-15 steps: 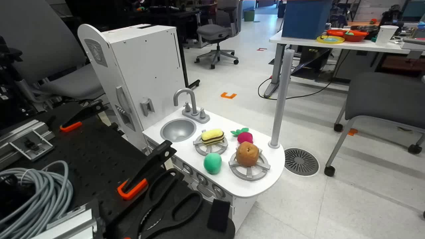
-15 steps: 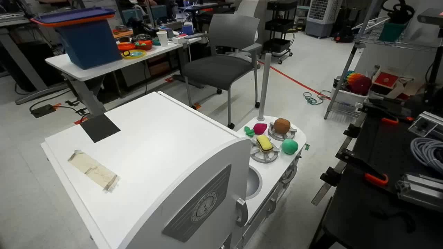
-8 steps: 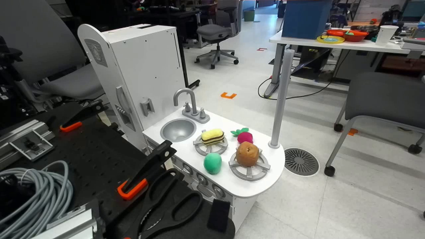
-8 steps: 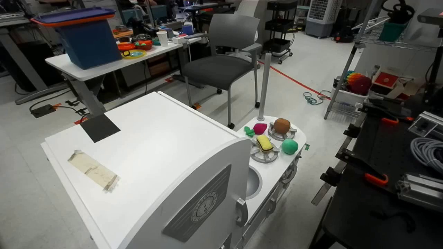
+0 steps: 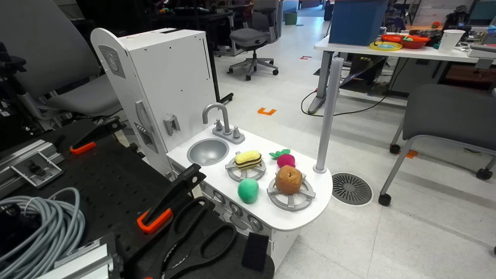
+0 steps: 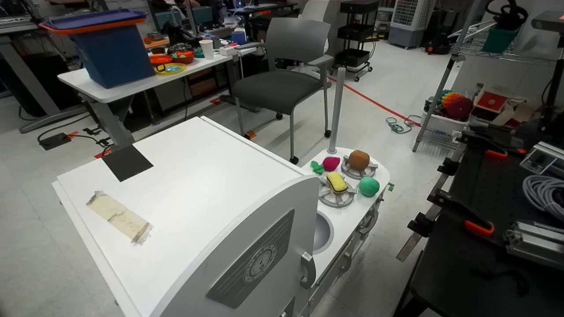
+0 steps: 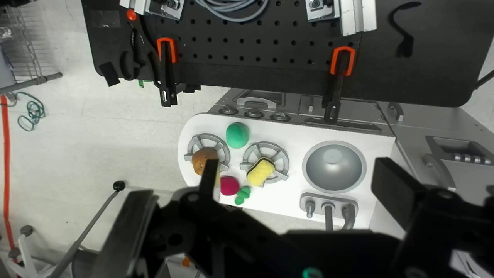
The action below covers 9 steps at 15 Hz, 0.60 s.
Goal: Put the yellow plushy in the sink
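A dark-striped yellow plushy (image 5: 248, 159) rests on a burner grate (image 7: 278, 155) just right of the sink (image 5: 207, 150), its intended destination, in an exterior view of a white play-kitchen countertop (image 7: 295, 139). In the wrist view the gripper (image 7: 297, 177) is released, its jaws wide apart and nothing in their grasp. Judging by that, none of the job is done: the reach, the grasp, the lift and the short carry all appear to lie ahead.

In an exterior view, a green plush ball (image 5: 248, 190) sits on the plushy's near side, a round brown plush (image 5: 289, 180) occupies a second grate (image 5: 290, 201) to the right, and a leafy magenta plush vegetable (image 5: 286, 161) lies toward the far edge. A gray faucet (image 5: 226, 120) stands at the sink's far side, a gray post (image 5: 328, 116) at the right end. A white play refrigerator (image 5: 174, 77) rises at left. A black worktable (image 5: 108, 174) bearing coiled gray cable (image 5: 50, 221) fills the near left; at far right, a blue bin (image 5: 358, 23) tops a white table (image 5: 420, 53) beyond a gray chair (image 5: 445, 112).
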Available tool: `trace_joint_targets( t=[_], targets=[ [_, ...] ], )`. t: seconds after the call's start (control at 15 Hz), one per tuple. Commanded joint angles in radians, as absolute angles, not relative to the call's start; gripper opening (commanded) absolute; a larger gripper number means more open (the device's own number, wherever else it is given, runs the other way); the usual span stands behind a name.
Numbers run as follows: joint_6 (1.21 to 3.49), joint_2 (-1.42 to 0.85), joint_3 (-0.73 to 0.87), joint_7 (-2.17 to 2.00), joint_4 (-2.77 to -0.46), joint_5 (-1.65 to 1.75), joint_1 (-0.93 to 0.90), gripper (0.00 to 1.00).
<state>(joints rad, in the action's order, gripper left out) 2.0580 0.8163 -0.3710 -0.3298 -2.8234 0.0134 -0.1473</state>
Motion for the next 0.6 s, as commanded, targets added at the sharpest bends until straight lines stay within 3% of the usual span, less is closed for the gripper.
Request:
trace_joint_targets(
  t=[0.0, 0.53],
  targets=[
    [2.073, 0.792, -0.369, -0.345, -2.813, 0.033, -0.155, 1.0],
    [2.391, 0.45, -0.4, -0.425, -2.717, 0.123, -0.059, 1.0]
  ],
)
